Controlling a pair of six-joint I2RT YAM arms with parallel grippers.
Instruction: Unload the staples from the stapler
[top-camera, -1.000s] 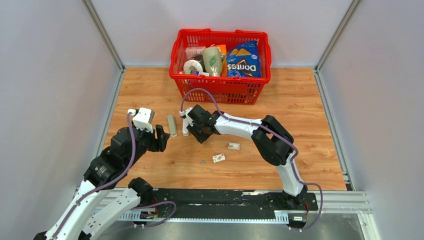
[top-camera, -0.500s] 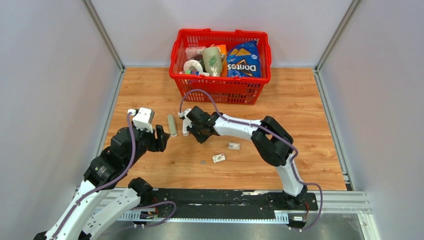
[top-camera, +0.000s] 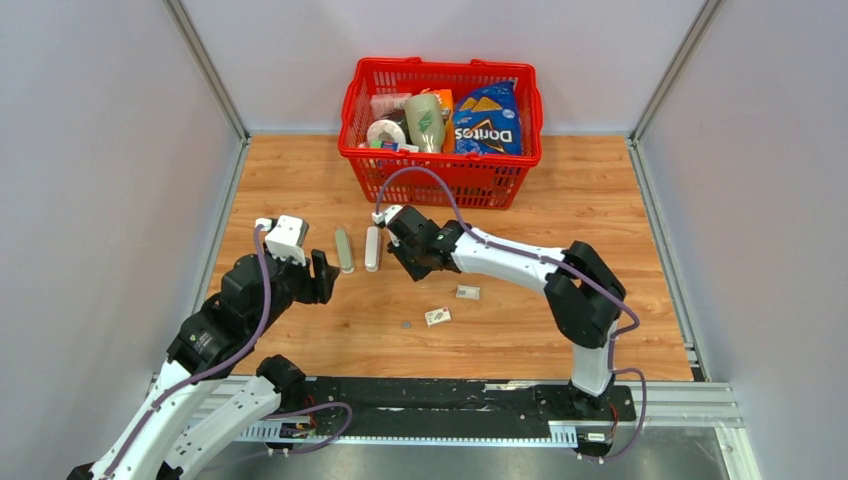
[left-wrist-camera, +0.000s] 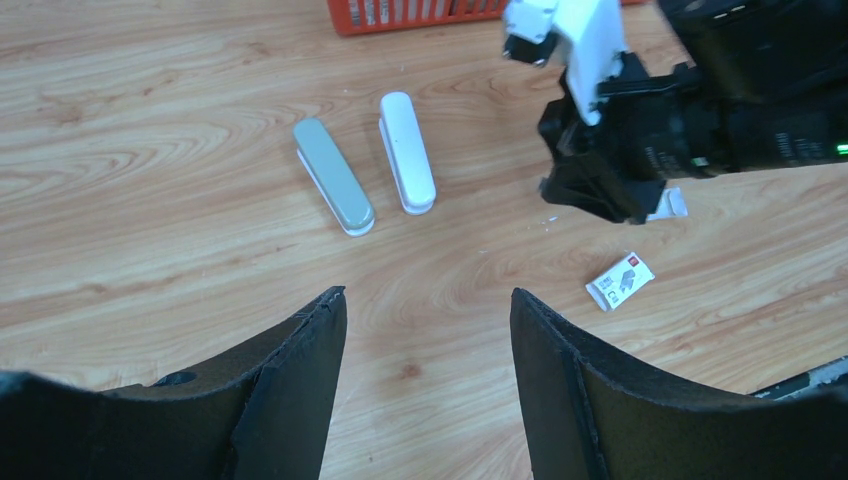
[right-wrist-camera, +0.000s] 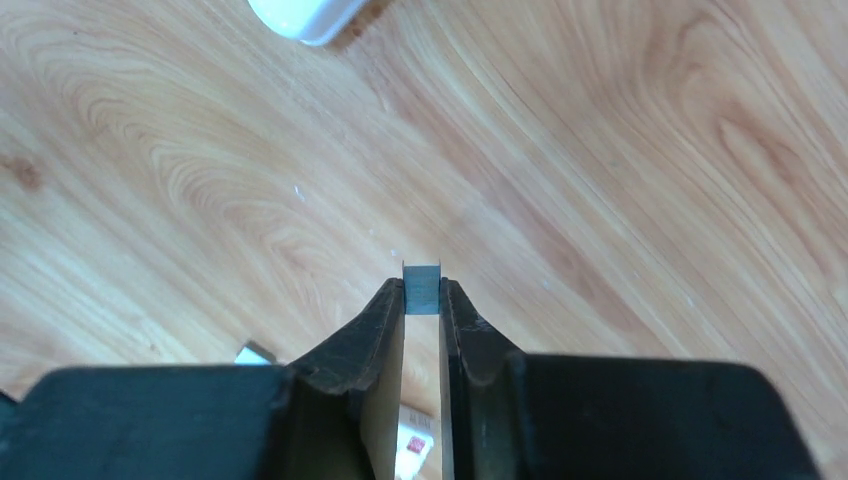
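Observation:
A white stapler (top-camera: 372, 248) lies flat on the wooden table beside a grey stapler (top-camera: 344, 250); both show in the left wrist view, white (left-wrist-camera: 407, 165) and grey (left-wrist-camera: 333, 190). My right gripper (top-camera: 407, 268) hovers just right of the white stapler and is shut on a small silver strip of staples (right-wrist-camera: 421, 288) held above the wood. The white stapler's end shows at the top of the right wrist view (right-wrist-camera: 300, 15). My left gripper (top-camera: 322, 275) is open and empty, near-left of the grey stapler, with its fingertips (left-wrist-camera: 335, 300) above bare wood.
A red basket (top-camera: 440, 180) of groceries stands at the back. Two small white boxes (top-camera: 437, 316) (top-camera: 467, 292) lie right of the staplers and near my right gripper; one shows in the left wrist view (left-wrist-camera: 620, 281). Grey walls close in both sides.
My right gripper has drawn back to the right off the white stapler, which now lies uncovered beside the grey one. The left arm has not moved.

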